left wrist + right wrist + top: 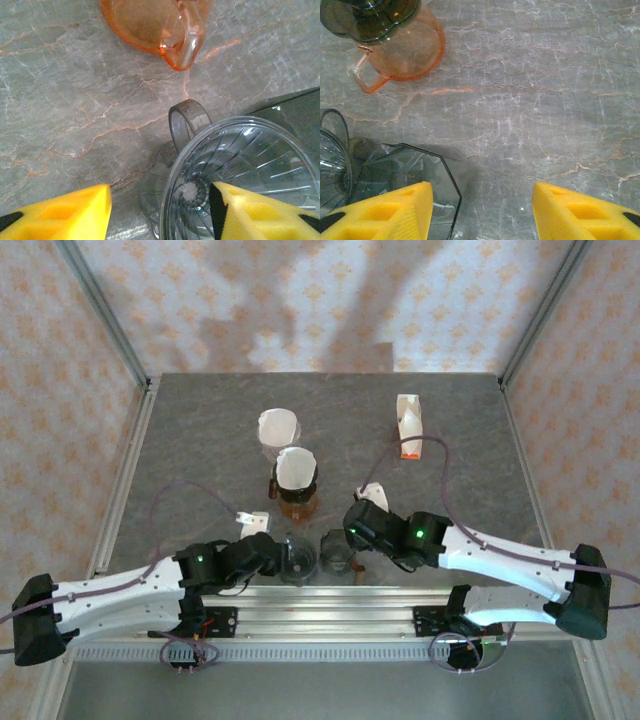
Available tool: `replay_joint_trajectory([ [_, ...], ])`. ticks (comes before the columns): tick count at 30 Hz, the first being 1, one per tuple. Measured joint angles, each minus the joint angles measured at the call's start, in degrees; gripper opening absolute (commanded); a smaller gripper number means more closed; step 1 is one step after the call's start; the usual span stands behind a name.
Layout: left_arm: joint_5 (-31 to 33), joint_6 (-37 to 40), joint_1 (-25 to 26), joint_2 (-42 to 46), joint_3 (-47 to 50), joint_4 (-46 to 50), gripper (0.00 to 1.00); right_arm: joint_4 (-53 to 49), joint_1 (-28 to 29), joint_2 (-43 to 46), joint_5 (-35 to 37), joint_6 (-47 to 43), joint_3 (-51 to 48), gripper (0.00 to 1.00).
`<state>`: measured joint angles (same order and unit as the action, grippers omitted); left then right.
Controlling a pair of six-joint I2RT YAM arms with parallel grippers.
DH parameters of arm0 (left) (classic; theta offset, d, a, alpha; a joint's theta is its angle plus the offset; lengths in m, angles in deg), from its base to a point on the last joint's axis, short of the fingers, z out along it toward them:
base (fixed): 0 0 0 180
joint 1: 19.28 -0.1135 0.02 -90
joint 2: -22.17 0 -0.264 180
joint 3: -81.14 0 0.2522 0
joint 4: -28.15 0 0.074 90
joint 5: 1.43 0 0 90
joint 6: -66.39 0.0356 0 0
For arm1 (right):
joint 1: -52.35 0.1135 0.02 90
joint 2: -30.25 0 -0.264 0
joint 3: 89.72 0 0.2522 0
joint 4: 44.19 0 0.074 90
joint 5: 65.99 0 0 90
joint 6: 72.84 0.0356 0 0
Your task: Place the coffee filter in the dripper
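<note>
Left gripper point(161, 200), jaws spread, straddles the rim of the clear dripper point(240, 150), 1 finger inside. Right gripper point(482, 195) gapes empty beside a dark glass point(415, 170). Beyond, 1 coffee filter point(297, 469) sits atop the orange carafe point(297, 506); another filter point(278, 426) lies farther back.

— What do the arms look like?
— The left arm point(110, 595) and right arm point(510, 562) have white links and black joint housings, each with a green light point(201, 559).
— Cables?
— Thin purplish cables point(158, 510) loop off both. Dark dots point(100, 605) along the links may be screws. The fingers point(65, 210) are yellow wedges.
</note>
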<state>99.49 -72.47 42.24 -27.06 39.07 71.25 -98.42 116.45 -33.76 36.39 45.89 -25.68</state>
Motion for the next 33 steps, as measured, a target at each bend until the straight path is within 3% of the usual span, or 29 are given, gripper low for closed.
replay_joint_trajectory([
  [9,-0.4,1.5,0.0,-4.8,-1.7,1.3,0.34,-0.5,0.0,0.5,0.8,1.3,-2.1,0.56],
  [21,-0.2,0.9,0.0,-3.6,-2.3,2.8,0.00,-0.7,0.0,1.5,2.4,1.8,-2.5,0.57],
  [33,-0.2,1.4,0.0,1.1,-10.4,9.7,0.00,-3.0,0.0,5.8,7.2,3.7,-3.8,0.61],
])
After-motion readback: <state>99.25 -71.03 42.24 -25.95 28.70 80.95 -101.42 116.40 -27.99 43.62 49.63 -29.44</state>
